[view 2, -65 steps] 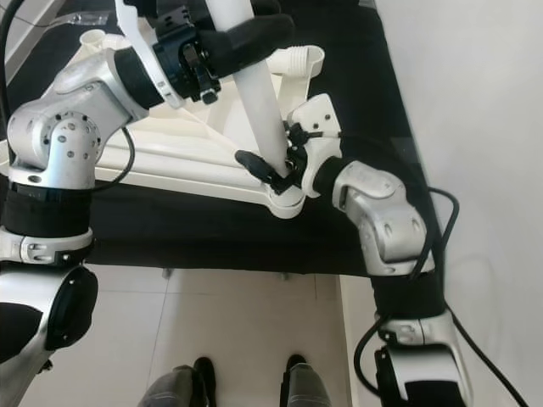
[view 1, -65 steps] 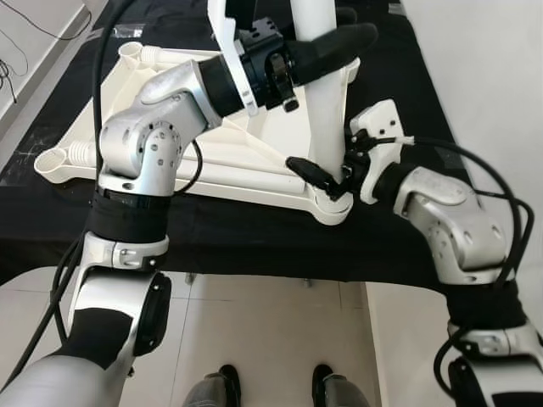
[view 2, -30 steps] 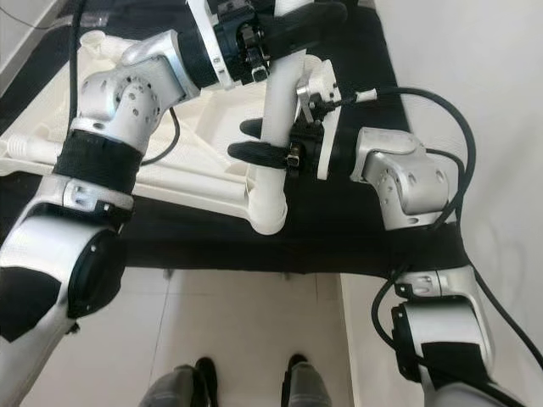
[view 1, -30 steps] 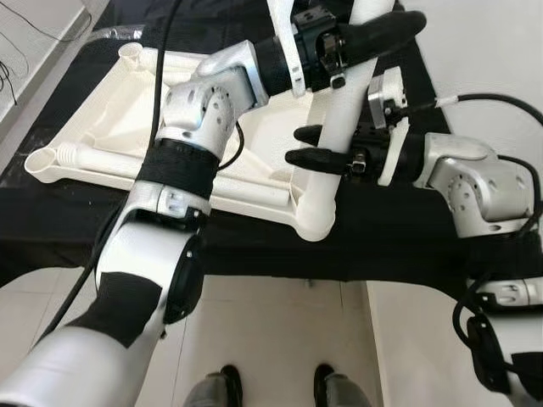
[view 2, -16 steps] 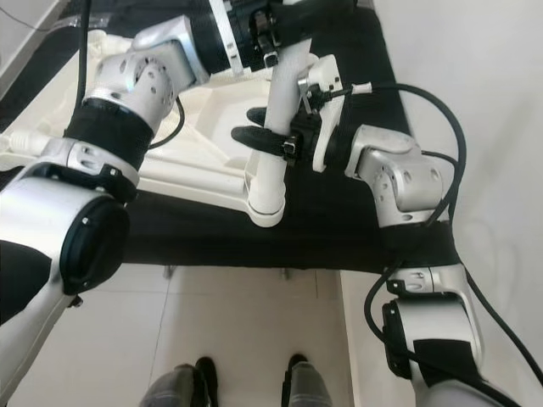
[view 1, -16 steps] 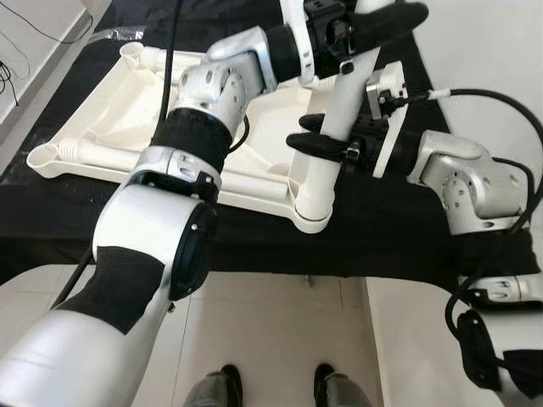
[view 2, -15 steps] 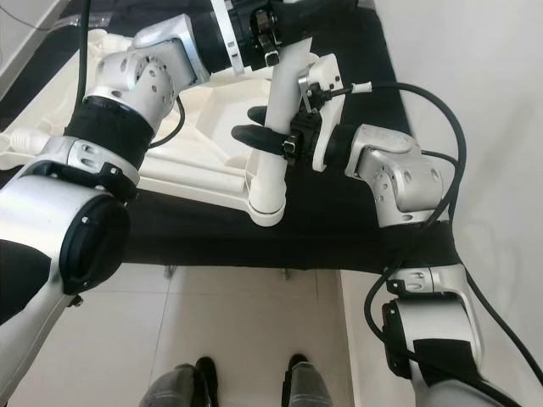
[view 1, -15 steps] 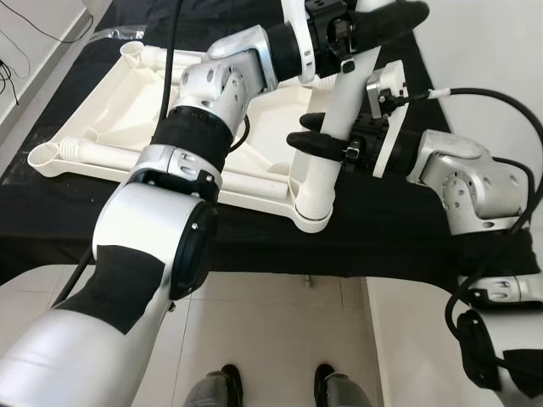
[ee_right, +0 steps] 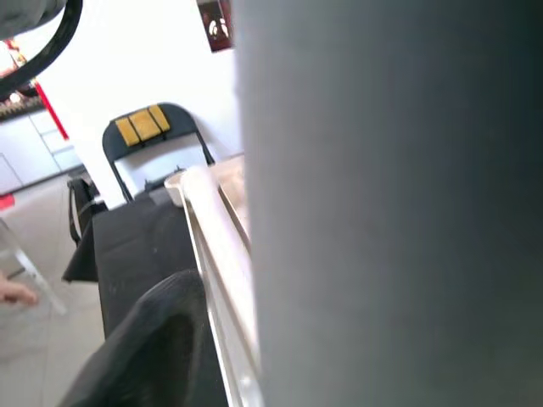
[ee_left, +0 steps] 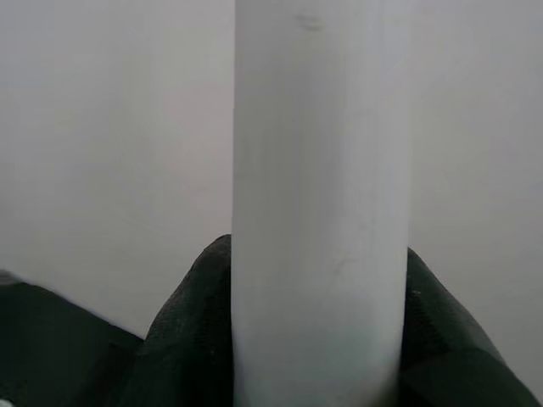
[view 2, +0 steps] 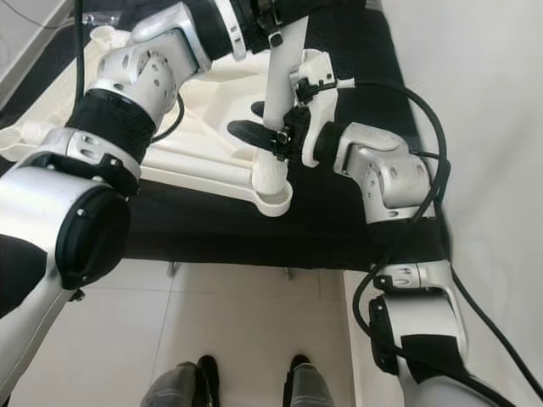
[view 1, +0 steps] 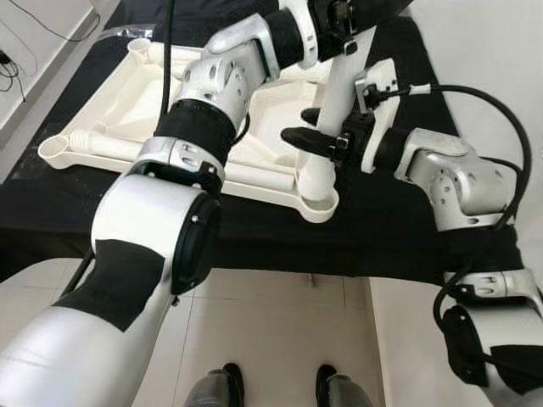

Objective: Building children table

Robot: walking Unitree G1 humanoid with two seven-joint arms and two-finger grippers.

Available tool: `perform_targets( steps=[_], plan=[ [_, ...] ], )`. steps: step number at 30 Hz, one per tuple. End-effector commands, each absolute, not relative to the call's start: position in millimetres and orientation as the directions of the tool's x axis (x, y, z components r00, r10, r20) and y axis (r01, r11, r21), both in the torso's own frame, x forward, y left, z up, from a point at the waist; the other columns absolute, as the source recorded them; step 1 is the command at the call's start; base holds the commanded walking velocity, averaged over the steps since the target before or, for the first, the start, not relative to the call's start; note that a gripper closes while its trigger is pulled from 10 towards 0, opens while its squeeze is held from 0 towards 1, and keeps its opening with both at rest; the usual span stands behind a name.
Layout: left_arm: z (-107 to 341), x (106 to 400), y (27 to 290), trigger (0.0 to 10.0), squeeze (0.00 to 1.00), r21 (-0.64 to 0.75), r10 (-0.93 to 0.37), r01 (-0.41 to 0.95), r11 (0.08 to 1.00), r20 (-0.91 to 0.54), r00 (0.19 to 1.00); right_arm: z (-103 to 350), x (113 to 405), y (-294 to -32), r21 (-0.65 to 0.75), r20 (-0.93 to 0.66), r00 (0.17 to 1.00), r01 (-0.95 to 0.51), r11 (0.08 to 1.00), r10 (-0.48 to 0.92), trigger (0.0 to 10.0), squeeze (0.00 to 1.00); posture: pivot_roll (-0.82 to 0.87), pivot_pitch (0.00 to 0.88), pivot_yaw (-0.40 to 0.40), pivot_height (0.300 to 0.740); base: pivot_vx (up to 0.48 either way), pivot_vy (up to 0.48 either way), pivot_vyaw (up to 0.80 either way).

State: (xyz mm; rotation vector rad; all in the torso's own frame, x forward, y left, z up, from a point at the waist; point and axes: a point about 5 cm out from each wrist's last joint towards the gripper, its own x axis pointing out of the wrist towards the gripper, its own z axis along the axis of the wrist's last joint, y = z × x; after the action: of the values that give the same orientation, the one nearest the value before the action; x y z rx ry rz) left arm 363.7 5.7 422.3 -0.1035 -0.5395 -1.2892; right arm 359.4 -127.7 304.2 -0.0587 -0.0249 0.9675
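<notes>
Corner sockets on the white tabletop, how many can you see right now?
3. One at the near corner with the leg held just above it, one at the near-left corner, one at the far-left corner. A fourth may be hidden behind the arms.

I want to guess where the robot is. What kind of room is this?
Probably a plain room at home: tiled floor, white wall, a folding chair. An upturned white table lies on a black cloth.

We count 1 white tabletop (view 1: 127, 102), upside down on 1 black cloth (view 1: 254, 237). 1 white leg (view 1: 327, 127) is held just above its corner socket, 1 left gripper (view 1: 356, 13) above, 1 right gripper (view 1: 310, 136) clamped lower. 2 more empty sockets (view 1: 53, 151) far from both. 1 folding chair (ee_right: 157, 148) beyond right gripper.
</notes>
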Motion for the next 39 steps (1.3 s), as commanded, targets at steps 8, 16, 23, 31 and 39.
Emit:
perform_targets(
  steps=[8,16,23,31,39],
  plan=[
    [443,323,-40,0.0,0.00,0.366,-0.881,0.927,0.078,0.460,-0.108,290,360,-76,-0.010,-0.088,0.466,-0.884,0.467,0.880,10.0,0.00,-0.03,0.231,0.067,0.740,0.000,0.000,0.00],
    [443,325,-40,0.0,0.00,0.355,-0.878,0.931,0.085,0.469,-0.099,300,359,-67,0.008,0.007,0.453,-0.891,0.453,0.891,0.0,0.00,-0.03,0.232,0.069,0.740,0.000,0.000,0.00],
    [442,325,-41,0.0,0.00,0.355,-0.878,0.931,0.087,0.469,-0.097,301,357,-65,-0.001,0.021,0.446,-0.895,0.446,0.895,0.0,0.00,-0.02,0.231,0.067,0.740,0.000,0.000,0.00],
    [442,326,-41,0.0,0.59,0.341,-0.870,0.934,0.108,0.487,-0.077,302,360,-69,-0.018,0.024,0.471,-0.882,0.471,0.882,0.0,0.00,-0.02,0.230,0.061,0.740,0.000,0.000,0.00],
    [462,341,10,10.0,1.00,0.204,-0.769,0.951,0.231,0.638,0.050,307,370,-100,-0.058,0.063,0.580,-0.810,0.584,0.812,0.0,0.00,-0.02,0.223,0.052,0.740,0.000,0.000,0.00]
  ],
)
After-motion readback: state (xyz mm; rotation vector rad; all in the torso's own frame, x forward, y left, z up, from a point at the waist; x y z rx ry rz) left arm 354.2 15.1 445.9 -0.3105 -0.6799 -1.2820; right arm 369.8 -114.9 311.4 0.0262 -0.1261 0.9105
